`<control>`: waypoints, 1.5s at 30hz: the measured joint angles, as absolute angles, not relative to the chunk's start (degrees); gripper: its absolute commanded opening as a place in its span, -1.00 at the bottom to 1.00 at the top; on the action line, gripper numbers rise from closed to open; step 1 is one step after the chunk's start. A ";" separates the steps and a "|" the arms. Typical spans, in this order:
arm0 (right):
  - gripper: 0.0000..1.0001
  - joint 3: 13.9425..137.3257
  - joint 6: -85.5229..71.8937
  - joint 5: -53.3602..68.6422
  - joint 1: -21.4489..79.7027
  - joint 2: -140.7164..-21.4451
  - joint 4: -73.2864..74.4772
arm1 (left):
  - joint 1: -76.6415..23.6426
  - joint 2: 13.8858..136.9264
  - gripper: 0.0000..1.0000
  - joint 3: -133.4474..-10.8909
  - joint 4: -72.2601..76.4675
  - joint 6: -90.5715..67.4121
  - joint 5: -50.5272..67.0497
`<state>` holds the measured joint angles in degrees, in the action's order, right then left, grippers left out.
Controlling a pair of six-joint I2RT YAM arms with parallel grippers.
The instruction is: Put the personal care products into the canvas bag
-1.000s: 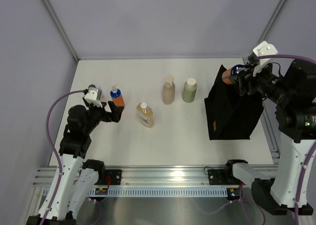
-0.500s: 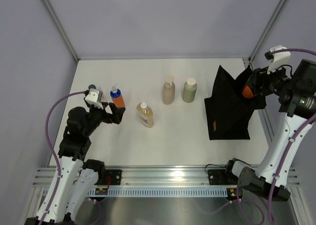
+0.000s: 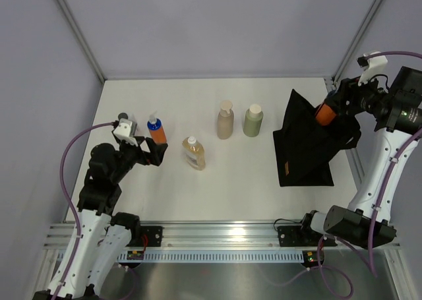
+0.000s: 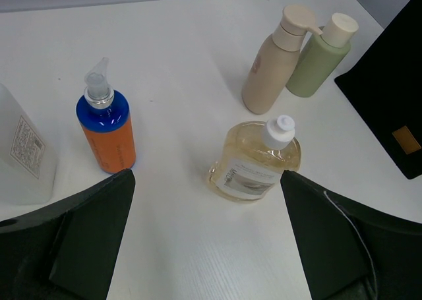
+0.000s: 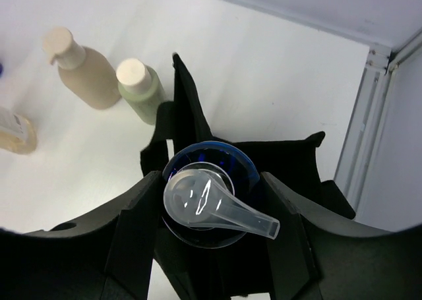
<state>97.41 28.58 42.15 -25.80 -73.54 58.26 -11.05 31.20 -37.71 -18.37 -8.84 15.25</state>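
white surface (image 3: 198, 188), overhead: right hand (image 5: 211, 211) clamped on orange bottle (image 3: 321, 114) above black canvas bag (image 3: 303, 148), right of frame; left hand (image 3: 150, 151), fingers apart, lower left. left wrist view alone adds clear bottle (image 4: 23, 155), left edge.

Left tool (image 3: 151, 153) wide open, right tool (image 3: 324, 111) apparently clamped

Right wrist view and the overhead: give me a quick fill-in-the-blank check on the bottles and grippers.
The right gripper is shut on an orange bottle with a ____ cap, above the black canvas bag.
The left gripper has its jaws ____.
The olive-green bottle stands close beside the ____ pump bottle.
The second orange bottle stands nearest the ____ gripper.
Missing words: blue; open; tan; left.
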 measured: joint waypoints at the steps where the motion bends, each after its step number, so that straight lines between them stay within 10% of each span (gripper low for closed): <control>1: -1.00 98.56 27.11 43.11 -25.82 -73.82 57.67 | -11.07 31.20 0.98 -37.71 -18.37 -8.84 15.25; 45: -1.00 96.03 28.53 44.91 -25.82 -69.06 59.70 | -12.38 30.35 0.98 -37.71 -18.37 -8.84 16.03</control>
